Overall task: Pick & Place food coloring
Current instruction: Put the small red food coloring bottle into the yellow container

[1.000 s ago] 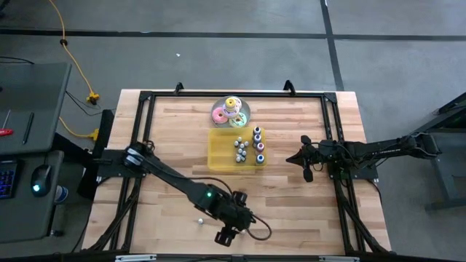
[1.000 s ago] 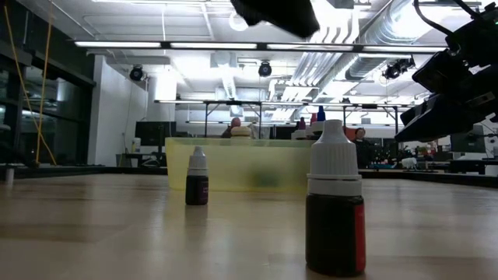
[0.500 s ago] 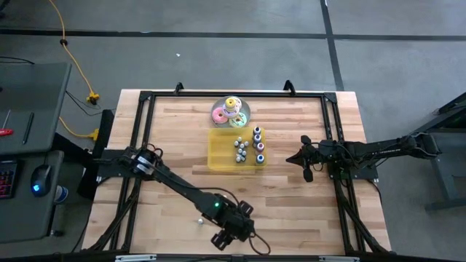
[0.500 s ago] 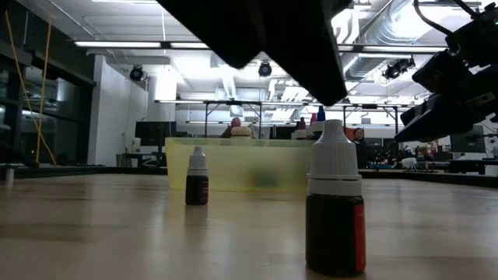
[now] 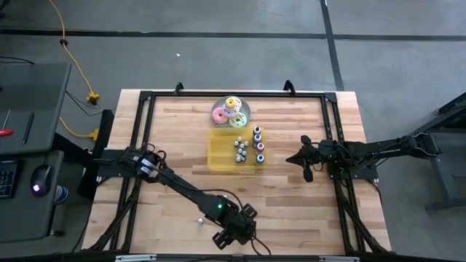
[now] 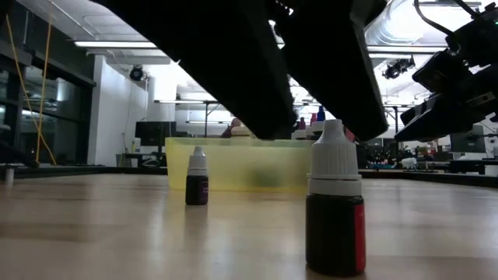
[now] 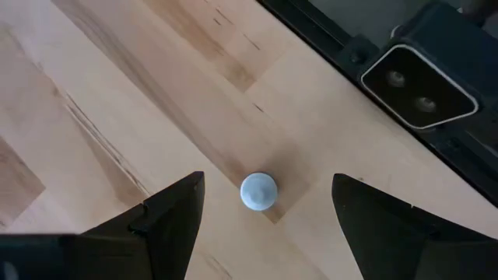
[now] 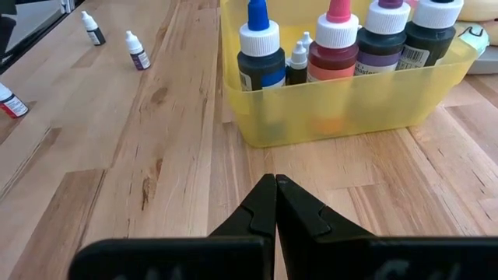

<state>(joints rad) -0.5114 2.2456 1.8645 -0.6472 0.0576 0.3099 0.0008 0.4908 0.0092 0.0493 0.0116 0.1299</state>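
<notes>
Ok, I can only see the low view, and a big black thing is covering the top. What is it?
Observer: That's the left gripper, at the table's front edge, right over the white-capped bottle in front of you.
Operator: Is it grabbing it?
Observer: Not yet. In the left wrist view its fingers are open, with the bottle's cap between them, touching neither.
Operator: What's the other arm doing?
Observer: The right gripper is shut and empty, to the right of the yellow tray, which holds bigger bottles.
</notes>
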